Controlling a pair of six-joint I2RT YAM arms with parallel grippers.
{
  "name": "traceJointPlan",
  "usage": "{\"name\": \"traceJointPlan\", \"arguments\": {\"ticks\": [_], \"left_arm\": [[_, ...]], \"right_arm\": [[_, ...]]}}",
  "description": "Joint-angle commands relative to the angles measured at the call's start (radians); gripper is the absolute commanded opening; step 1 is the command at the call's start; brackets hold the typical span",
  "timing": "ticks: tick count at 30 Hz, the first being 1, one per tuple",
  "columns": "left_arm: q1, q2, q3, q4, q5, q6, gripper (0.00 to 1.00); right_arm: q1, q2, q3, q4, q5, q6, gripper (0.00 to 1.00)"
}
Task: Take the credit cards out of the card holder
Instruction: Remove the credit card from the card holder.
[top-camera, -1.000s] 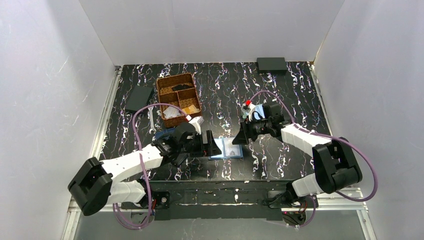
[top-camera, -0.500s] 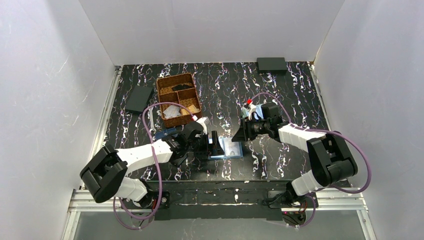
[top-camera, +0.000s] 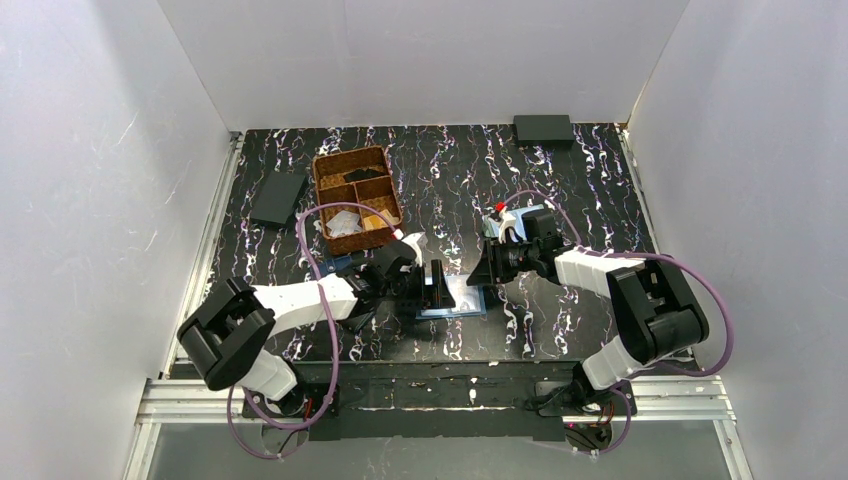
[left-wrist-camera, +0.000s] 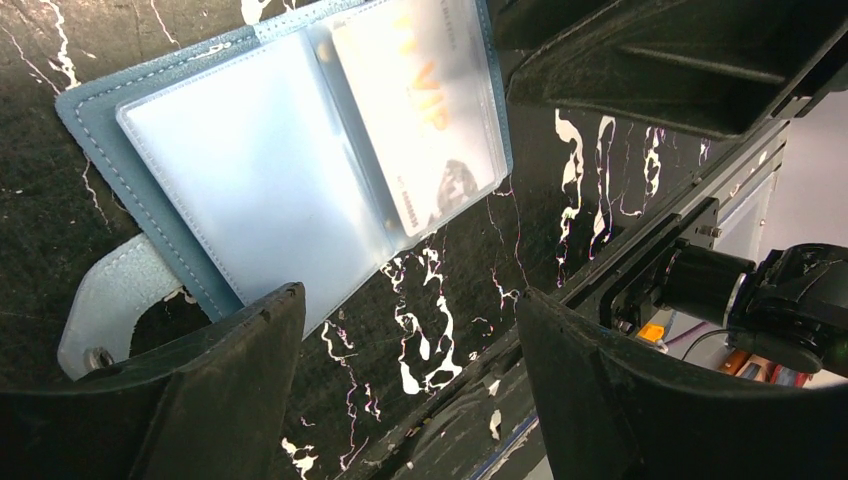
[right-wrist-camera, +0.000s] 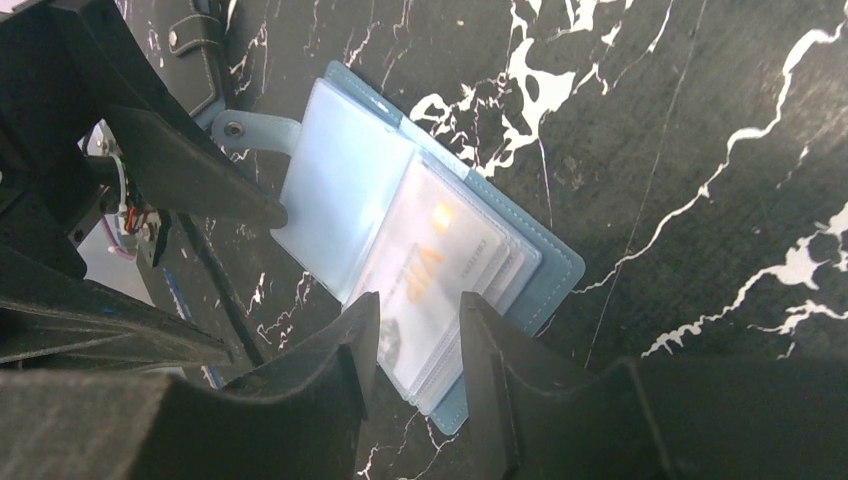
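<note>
The card holder (top-camera: 463, 299) lies open and flat on the black marbled table, steel-blue with clear sleeves and its snap tab (left-wrist-camera: 110, 310) sticking out. A whitish credit card (right-wrist-camera: 432, 268) with orange "VIP" lettering sits in the top sleeve of the right half (left-wrist-camera: 425, 110). My left gripper (top-camera: 436, 284) stands open at the holder's left edge, one finger (left-wrist-camera: 200, 390) over the left page's corner, nothing between the jaws (left-wrist-camera: 405, 310). My right gripper (right-wrist-camera: 418, 298) hovers over the card's near end, jaws narrowed but apart, with the sleeve corner showing in the gap.
A wicker basket (top-camera: 345, 157) with compartments holding small items stands at the back left. A dark flat wallet (top-camera: 278, 197) lies left of it, and a black box (top-camera: 543, 128) sits at the far edge. Another dark wallet (right-wrist-camera: 200, 40) lies just beyond the holder's tab.
My left arm has reached right until its gripper is at the holder's left edge. My right gripper has narrowed its jaws and settled over the card side of the holder.
</note>
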Motion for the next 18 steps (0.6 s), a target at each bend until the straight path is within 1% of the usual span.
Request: {"name": "traceJointPlan", "arguments": {"ticks": [1,18], "left_arm": [[-0.006,0.018,0.045,0.026,-0.003,0.013,0.75],[-0.006,0.109,0.084,0.046,0.011,0.018,0.75]], "right_arm": [[-0.006,0.012,-0.005,0.044,0.004,0.016,0.43],[-0.006,0.043,-0.007,0.056,0.014,0.029,0.43]]}}
